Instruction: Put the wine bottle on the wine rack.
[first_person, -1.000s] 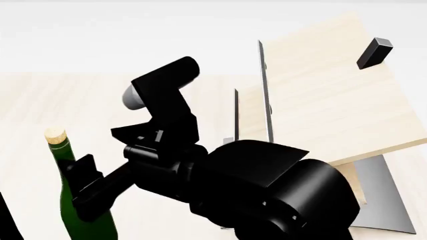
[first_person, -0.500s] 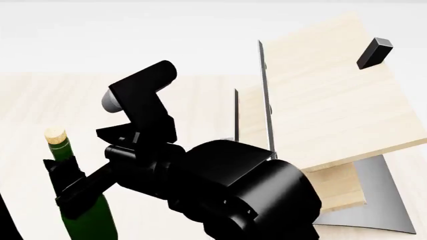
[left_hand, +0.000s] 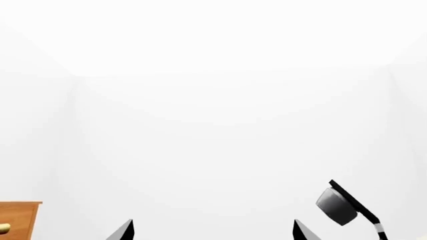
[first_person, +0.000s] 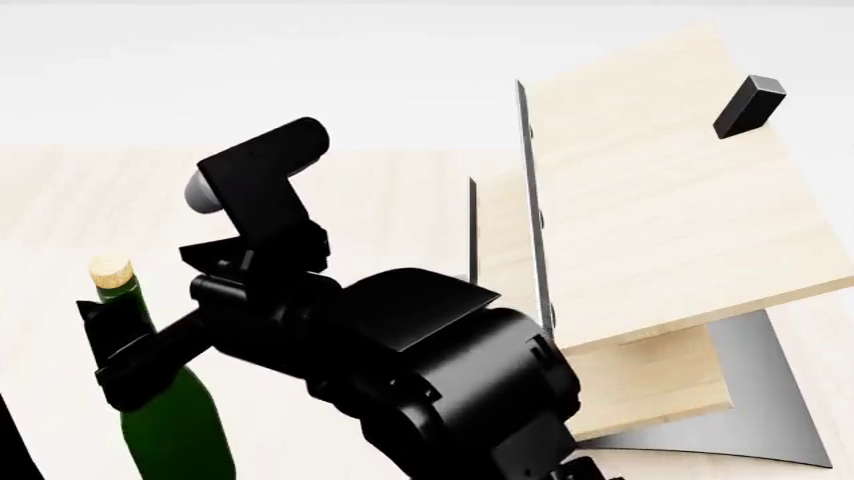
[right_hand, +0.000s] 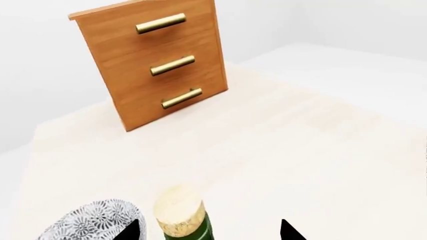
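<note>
The wine bottle (first_person: 174, 430) stands upright at the head view's lower left, dark green with a tan cork (first_person: 111, 270). My right gripper (first_person: 123, 345) is at its neck and shoulder, one black finger crossing in front of the glass. In the right wrist view the cork (right_hand: 179, 210) sits between the right gripper's (right_hand: 210, 231) spread fingertips, nearer one of them; the jaws are open and not gripping. The wine rack (first_person: 667, 200), slanted light-wood boards with a black peg (first_person: 747, 105) on a grey base (first_person: 761, 390), stands at the right. My left gripper (left_hand: 212, 230) is open and empty, facing a white wall.
An orange-brown drawer cabinet (right_hand: 157, 60) with brass handles stands on the far part of the pale wood table (right_hand: 300, 150); its corner shows in the left wrist view (left_hand: 19, 220). A patterned grey-white bowl (right_hand: 90, 222) sits right beside the bottle. My right arm's bulk (first_person: 454, 390) covers the middle foreground.
My right arm has swung left across the head view, bringing its gripper up to the bottle's neck. The bottle and rack have not moved.
</note>
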